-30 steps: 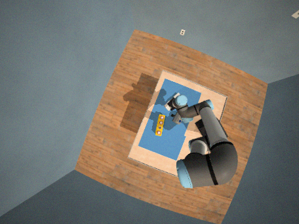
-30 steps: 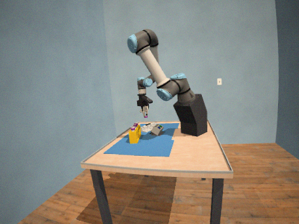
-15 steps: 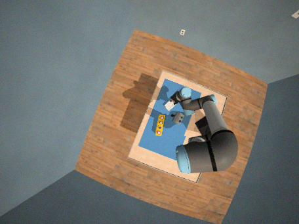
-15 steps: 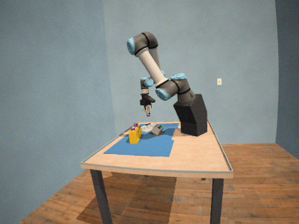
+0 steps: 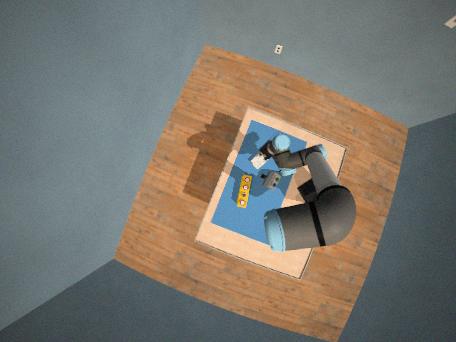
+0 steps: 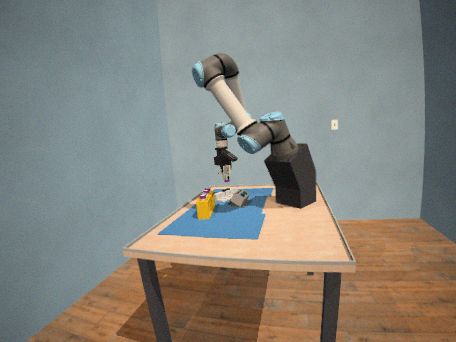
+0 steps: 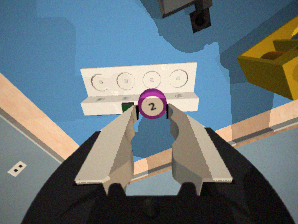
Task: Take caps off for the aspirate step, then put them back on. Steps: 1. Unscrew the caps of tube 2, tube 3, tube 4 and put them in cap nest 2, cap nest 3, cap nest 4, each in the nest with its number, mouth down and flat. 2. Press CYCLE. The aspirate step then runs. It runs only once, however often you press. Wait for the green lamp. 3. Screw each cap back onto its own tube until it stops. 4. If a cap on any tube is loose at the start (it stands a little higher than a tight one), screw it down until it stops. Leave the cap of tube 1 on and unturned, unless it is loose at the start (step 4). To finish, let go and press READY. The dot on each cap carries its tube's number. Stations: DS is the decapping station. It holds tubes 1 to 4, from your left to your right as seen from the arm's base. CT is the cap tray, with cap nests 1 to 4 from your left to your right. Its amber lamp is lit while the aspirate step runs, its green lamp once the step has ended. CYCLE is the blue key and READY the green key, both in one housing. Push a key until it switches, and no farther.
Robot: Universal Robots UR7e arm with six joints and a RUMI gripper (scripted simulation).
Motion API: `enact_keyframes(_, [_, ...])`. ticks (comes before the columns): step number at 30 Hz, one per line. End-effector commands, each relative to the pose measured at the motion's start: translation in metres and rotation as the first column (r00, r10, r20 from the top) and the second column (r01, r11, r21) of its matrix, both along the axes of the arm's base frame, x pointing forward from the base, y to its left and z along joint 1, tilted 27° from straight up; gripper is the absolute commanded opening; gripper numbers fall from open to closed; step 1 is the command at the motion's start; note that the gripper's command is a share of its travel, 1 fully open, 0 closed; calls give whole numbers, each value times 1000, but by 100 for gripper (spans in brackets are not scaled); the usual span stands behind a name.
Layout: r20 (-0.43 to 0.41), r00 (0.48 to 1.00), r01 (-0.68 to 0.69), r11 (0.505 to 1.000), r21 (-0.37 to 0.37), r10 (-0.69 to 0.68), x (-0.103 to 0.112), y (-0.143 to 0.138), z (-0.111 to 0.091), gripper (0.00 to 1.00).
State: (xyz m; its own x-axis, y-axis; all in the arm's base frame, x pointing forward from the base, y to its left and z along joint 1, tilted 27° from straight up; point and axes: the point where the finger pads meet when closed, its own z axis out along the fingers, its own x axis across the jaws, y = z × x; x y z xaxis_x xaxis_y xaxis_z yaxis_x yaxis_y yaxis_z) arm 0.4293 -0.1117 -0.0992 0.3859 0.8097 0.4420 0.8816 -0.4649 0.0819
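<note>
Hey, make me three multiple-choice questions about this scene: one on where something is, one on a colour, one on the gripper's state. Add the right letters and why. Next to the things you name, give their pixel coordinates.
1. Where is the cap marked 2 (image 7: 152,106)?
A) In the yellow block
B) Between the gripper's fingers
C) On the wooden floor

2. What colour is the cap's rim?
A) Purple
B) Orange
C) White

3. How does the gripper (image 6: 227,179) (image 7: 152,105) stand?
A) Wide open with nothing in it
B) Shut with nothing in it
C) Shut on a cap

Right letters:
1 B: the wrist view shows the cap between the fingertips, above the white tray (image 7: 90,75).
2 A: a purple ring surrounds its pale, numbered top.
3 C: the fingertips meet the cap's two sides, and it hangs over the tray.
</note>
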Motion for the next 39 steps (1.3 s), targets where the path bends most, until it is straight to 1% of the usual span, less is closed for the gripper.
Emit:
enact_keyframes(1, [2,1000,1,1000,-2,-1,8,8,-22,0])
enact_keyframes(7, [2,1000,1,1000,-2,-1,16,18,-49,0])
enact_keyframes(9, [2,1000,1,1000,-2,-1,16,18,-49,0])
enact_keyframes(18, [2,1000,1,1000,-2,-1,28,33,-88,0])
enact_keyframes(39, [2,1000,1,1000,-2,-1,28,33,-88,0])
